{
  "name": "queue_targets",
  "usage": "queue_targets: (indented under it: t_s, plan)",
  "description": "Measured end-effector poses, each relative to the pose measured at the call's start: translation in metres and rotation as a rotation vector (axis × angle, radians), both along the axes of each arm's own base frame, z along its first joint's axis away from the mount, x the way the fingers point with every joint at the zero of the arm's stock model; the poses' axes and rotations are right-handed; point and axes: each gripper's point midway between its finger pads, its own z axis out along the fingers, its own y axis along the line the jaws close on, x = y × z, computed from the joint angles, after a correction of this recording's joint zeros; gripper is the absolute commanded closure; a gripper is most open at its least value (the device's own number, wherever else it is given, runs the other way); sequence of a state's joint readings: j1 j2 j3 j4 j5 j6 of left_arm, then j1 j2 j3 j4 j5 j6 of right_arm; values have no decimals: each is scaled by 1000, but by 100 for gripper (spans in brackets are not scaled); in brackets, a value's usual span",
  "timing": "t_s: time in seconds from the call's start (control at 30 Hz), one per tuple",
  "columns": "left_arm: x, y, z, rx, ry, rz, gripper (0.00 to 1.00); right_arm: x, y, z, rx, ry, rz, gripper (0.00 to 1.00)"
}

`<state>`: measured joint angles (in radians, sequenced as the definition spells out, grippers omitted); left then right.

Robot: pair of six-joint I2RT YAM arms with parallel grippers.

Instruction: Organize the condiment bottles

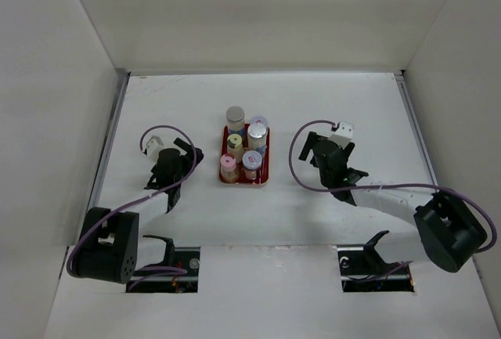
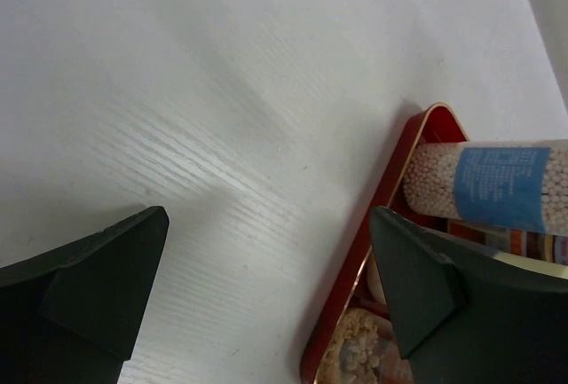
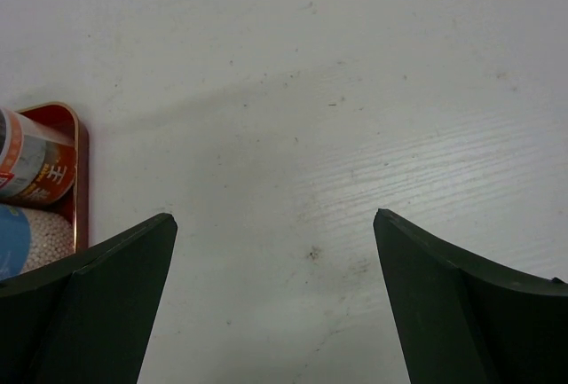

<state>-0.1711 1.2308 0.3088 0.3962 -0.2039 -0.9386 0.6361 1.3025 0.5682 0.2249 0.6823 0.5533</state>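
Six condiment bottles stand together on the red tray (image 1: pixel 265 168) at the table's middle. A silver-grey capped bottle (image 1: pixel 236 115) is at the tray's back left edge. A lilac capped one (image 1: pixel 259 124) and a silver capped one (image 1: pixel 257 136) are on the right. A yellow-green capped one (image 1: pixel 235 143), a pink capped one (image 1: pixel 228 165) and one with a pink-red label (image 1: pixel 252 160) are nearer. My left gripper (image 1: pixel 175 171) (image 2: pixel 266 295) is open and empty, left of the tray (image 2: pixel 382 198). My right gripper (image 1: pixel 331 160) (image 3: pixel 275 295) is open and empty, right of the tray (image 3: pixel 80 180).
White walls enclose the table on the left, back and right. In the left wrist view a blue-labelled bottle (image 2: pixel 497 184) shows past the right finger (image 2: pixel 444 286). The right wrist view shows a red-labelled bottle (image 3: pixel 35 167) at its left edge.
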Motion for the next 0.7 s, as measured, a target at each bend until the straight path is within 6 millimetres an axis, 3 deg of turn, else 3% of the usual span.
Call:
queue_targets:
  t_s: [0.57, 0.6, 0.7]
  plan:
    - [7, 0, -6, 32, 23, -13, 0, 4, 19, 19, 29, -73, 69, 0]
    - [8, 0, -5, 31, 17, -14, 0, 3, 21, 19, 29, -74, 78, 4]
    - [10, -1, -3, 31, 6, -18, 0, 1, 28, 19, 25, -76, 110, 30]
